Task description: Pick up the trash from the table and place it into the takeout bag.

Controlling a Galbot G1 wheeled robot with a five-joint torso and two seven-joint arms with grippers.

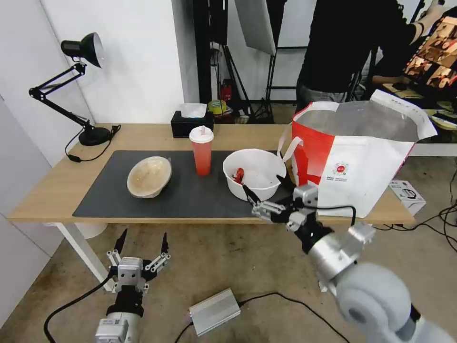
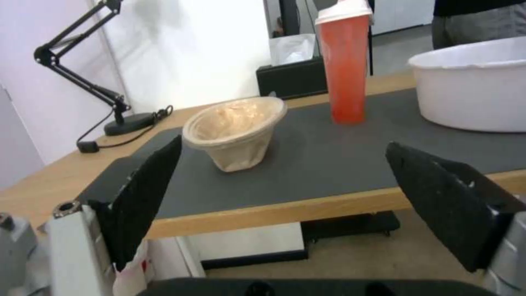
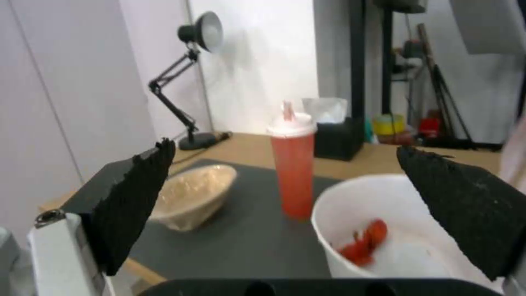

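Note:
On the table (image 1: 57, 190), the dark mat (image 1: 109, 190) holds a tan pulp bowl (image 1: 149, 176), a red drink cup (image 1: 202, 151) with a white lid, and a white bowl (image 1: 254, 174) with red scraps. The white-and-red takeout bag (image 1: 357, 157) stands open at the table's right end. My right gripper (image 1: 266, 188) is open at the white bowl's near rim. The right wrist view shows that bowl (image 3: 384, 230) just beyond the black fingers (image 3: 131, 205). My left gripper (image 1: 143, 240) hangs open in front of the table's front edge, facing the tan bowl (image 2: 236, 131).
A black desk lamp (image 1: 81, 85) and a black tissue box (image 1: 192, 123) stand along the table's back edge. On the floor lie a silver box (image 1: 214, 310) with cables and a small white box (image 1: 407, 194). A person stands behind the bag.

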